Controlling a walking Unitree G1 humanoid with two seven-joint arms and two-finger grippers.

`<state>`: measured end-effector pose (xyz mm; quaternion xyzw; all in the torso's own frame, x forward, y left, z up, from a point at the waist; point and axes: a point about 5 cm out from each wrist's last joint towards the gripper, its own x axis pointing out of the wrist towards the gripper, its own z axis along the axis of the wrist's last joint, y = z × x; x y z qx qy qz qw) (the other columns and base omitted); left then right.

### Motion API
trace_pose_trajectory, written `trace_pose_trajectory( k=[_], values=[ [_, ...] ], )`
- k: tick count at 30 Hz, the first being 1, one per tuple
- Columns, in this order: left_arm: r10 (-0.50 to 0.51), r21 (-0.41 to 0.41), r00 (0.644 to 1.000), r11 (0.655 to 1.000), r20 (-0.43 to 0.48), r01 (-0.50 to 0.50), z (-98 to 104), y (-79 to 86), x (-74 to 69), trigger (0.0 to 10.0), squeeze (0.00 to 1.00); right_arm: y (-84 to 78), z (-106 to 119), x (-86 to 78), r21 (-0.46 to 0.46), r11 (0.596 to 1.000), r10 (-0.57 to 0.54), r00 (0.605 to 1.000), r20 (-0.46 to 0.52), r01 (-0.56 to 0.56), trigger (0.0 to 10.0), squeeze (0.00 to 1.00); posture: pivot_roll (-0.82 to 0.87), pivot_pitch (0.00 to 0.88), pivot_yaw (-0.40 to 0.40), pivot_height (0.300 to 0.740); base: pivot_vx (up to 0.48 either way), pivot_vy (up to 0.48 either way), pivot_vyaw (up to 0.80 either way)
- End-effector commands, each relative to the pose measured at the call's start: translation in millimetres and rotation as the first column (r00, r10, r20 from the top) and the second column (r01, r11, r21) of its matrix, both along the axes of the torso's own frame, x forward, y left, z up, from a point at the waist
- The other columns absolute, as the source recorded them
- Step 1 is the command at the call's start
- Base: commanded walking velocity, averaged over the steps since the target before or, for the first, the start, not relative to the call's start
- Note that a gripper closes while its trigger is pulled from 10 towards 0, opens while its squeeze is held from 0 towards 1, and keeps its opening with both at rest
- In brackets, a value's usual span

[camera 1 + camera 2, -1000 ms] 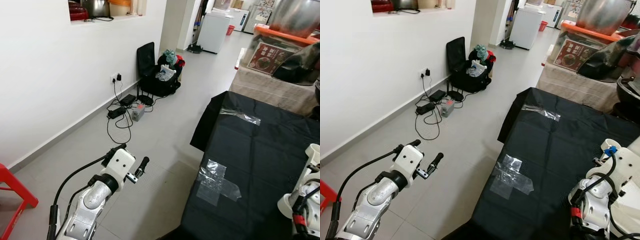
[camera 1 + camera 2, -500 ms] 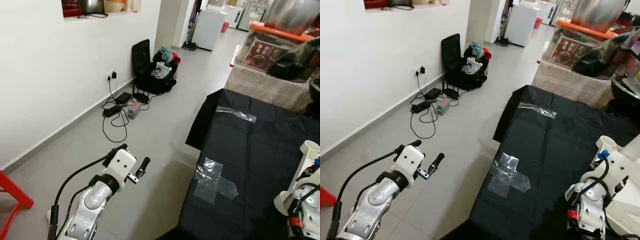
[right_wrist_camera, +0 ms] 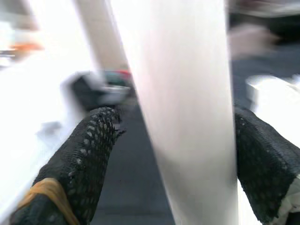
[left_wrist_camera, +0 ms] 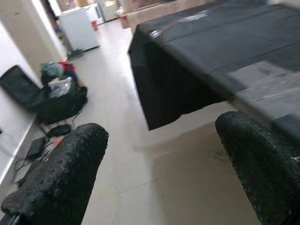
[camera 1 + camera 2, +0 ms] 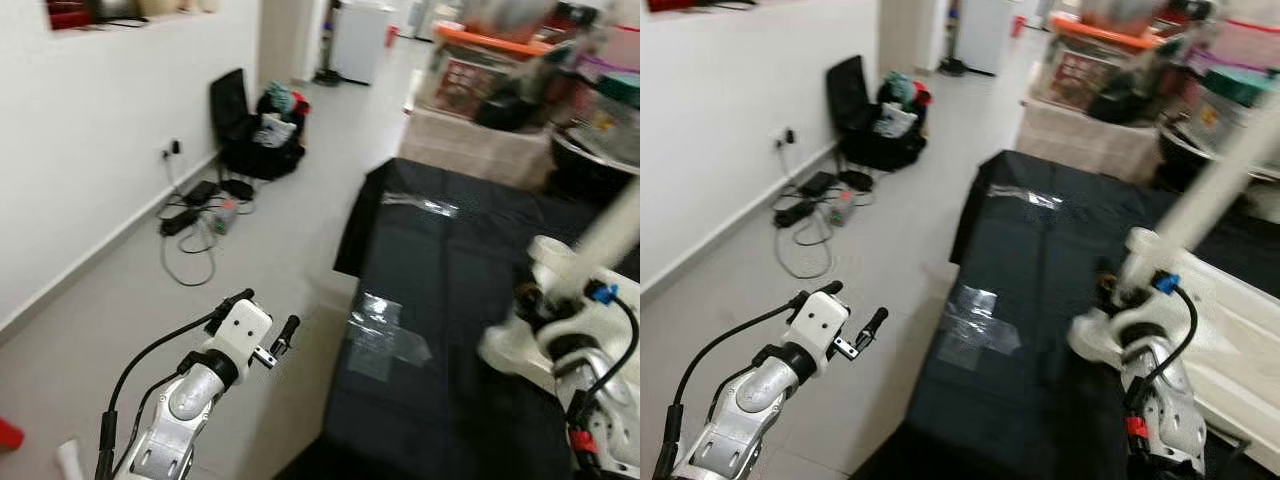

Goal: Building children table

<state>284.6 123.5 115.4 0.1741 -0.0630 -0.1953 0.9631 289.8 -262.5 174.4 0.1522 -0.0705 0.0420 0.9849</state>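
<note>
Right gripper (image 3: 173,140) pinches a white table leg (image 3: 178,93) over the black-covered table (image 5: 450,290) — left gripper (image 4: 159,159) spread, over bare floor (image 5: 250,260).

**A lived-in home, tiled hall beside a kitchen area**

A pale tiled floor (image 5: 290,230) is bounded by a white wall (image 5: 90,150) with a socket; chargers and cables (image 5: 195,215) are strewn below it; an open black bag (image 5: 255,140) stuffed with clothes is seen nearby; a white appliance (image 5: 360,40) stands at the far end; a black-covered table (image 5: 460,300) is patched with tape; boxes and cookware (image 5: 490,70) are piled on a cloth-covered counter.
</note>
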Motion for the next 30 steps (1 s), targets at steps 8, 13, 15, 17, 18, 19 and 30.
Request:
trace_pose_trajectory(
  k=[8,13,15,17,18,19,30],
  values=[
    [0.007,0.007,1.0,1.0,-0.004,-0.007,-1.6,0.6,-0.3,10.0,0.0,39.8,-0.6,18.8,-0.096,0.945,0.313,0.95,-0.019,-0.313,10.0,0.0,0.06,0.0,-0.147,0.74,0.0,0.0,0.0],
    [0.009,0.008,1.0,1.0,-0.003,-0.009,-1.4,0.9,0.0,10.0,0.0,39.4,-1.8,24.0,-0.1,0.935,0.339,0.941,-0.026,-0.34,10.0,0.0,0.07,0.0,-0.15,0.74,0.0,0.0,0.0],
    [0.009,0.008,1.0,1.0,-0.003,-0.009,-1.4,0.9,0.0,10.0,0.0,39.4,-1.8,24.0,-0.1,0.935,0.339,0.941,-0.026,-0.34,10.0,0.0,0.07,0.0,-0.15,0.74,0.0,0.0,0.0],
    [0.007,0.008,1.0,1.0,-0.001,-0.007,-1.1,-0.3,0.8,10.0,0.0,44.2,-0.5,35.3,-0.107,0.93,0.351,0.936,-0.033,-0.353,10.0,0.0,0.07,0.0,-0.148,0.74,0.0,0.0,0.0],
    [0.007,0.008,1.0,1.0,-0.001,-0.007,-1.1,-0.3,0.8,10.0,0.0,44.2,-0.5,35.3,-0.107,0.93,0.351,0.936,-0.033,-0.353,10.0,0.0,0.07,0.0,-0.148,0.74,0.0,0.0,0.0],
    [0.005,0.008,1.0,1.0,0.0,-0.005,-0.9,-1.1,1.2,10.0,0.0,47.8,0.7,41.7,-0.117,0.925,0.36,0.932,-0.037,-0.362,10.0,0.0,0.07,0.0,-0.148,0.74,0.0,0.0,0.0],
    [0.019,0.008,1.0,1.0,0.002,-0.019,-1.6,0.3,-0.4,10.0,0.0,53.5,-1.4,58.3,-0.152,0.937,0.315,0.949,-0.033,-0.316,0.0,0.0,0.08,0.0,-0.164,0.74,0.0,0.0,0.0]
  ],
)
